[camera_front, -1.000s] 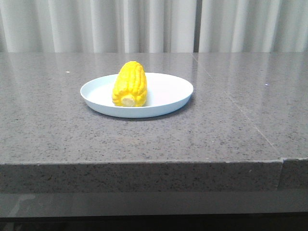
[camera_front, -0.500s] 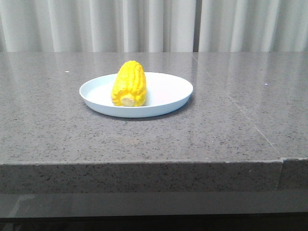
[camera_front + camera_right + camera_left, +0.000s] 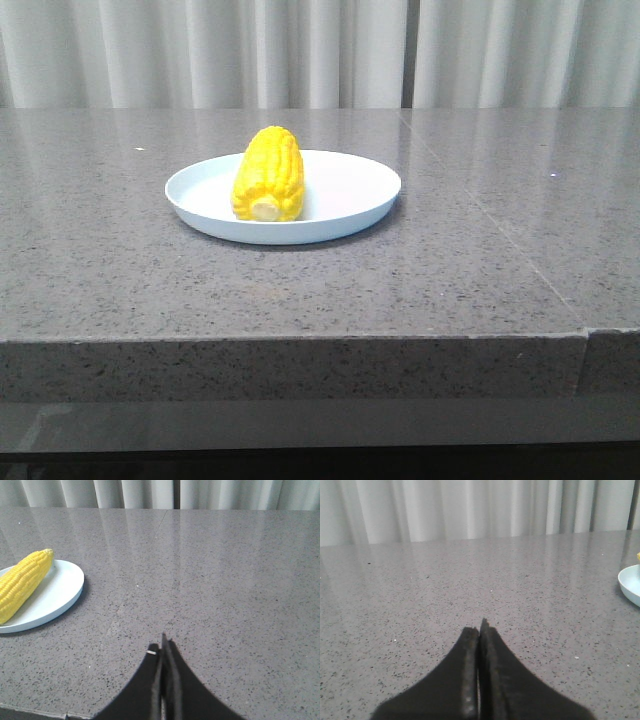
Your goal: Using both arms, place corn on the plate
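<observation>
We see the short bright-yellow plastic corn cob (image 3: 268,176) lying inside the round pale-blue shallow plate (image 3: 350,190), its long axis running front to back, cut end toward us. Both black two-fingered grippers, left (image 3: 479,630) and right (image 3: 163,644), sit pressed together, empty, apart from it; neither looks clearly nearer.

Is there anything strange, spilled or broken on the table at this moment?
Nothing stands out. The corn lies whole on the plate, left of its centre, pale cut end toward the camera. Both pincers, left and right, are shut and empty, apart from the plate.
</observation>
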Controlling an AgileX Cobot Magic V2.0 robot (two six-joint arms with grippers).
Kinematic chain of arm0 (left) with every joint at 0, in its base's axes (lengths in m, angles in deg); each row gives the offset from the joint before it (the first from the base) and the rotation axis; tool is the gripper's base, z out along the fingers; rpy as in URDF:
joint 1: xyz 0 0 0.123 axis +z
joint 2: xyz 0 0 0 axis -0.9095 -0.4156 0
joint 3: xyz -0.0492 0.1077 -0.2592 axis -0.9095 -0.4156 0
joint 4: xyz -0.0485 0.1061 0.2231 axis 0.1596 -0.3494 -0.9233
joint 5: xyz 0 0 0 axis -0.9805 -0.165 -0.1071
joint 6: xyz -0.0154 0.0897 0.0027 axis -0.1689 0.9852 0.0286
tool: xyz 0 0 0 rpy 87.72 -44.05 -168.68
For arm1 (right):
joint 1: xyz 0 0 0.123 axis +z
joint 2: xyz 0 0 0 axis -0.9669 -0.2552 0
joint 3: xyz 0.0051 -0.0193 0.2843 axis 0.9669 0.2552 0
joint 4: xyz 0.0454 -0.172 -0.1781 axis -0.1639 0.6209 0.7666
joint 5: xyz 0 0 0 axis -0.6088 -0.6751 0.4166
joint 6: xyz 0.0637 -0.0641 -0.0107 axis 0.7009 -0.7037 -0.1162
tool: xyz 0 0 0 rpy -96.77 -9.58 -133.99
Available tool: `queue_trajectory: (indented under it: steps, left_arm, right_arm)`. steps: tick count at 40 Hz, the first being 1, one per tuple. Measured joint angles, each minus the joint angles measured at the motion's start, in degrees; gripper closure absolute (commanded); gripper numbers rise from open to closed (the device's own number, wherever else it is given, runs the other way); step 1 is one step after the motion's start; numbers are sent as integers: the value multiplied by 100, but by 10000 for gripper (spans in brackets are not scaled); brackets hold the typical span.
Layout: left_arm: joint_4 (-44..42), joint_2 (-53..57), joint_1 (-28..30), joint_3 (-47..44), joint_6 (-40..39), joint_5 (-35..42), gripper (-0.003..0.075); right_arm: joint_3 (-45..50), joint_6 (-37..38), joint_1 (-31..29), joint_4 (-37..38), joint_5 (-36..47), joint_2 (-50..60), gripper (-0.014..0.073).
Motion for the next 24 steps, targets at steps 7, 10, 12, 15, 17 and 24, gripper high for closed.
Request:
queue_trajectory:
  steps: [7,10,12,15,17,24]
  left_arm:
    - [0,0,0,0,0,0,741]
    - [0,0,0,0,0,0,741]
    - [0,0,0,0,0,0,741]
    - [0,0,0,0,0,0,741]
    - [0,0,0,0,0,0,741]
    - [0,0,0,0,0,0,741]
  right_arm:
    - [0,0,0,0,0,0,684]
    - [0,0,0,0,0,0,684]
    - [3,0,0,0,0,0,684]
    - [67,0,0,53,50,0,684]
    - [153,0,-10,116,140,2,684]
    - [708,0,-254,161,643,258,684]
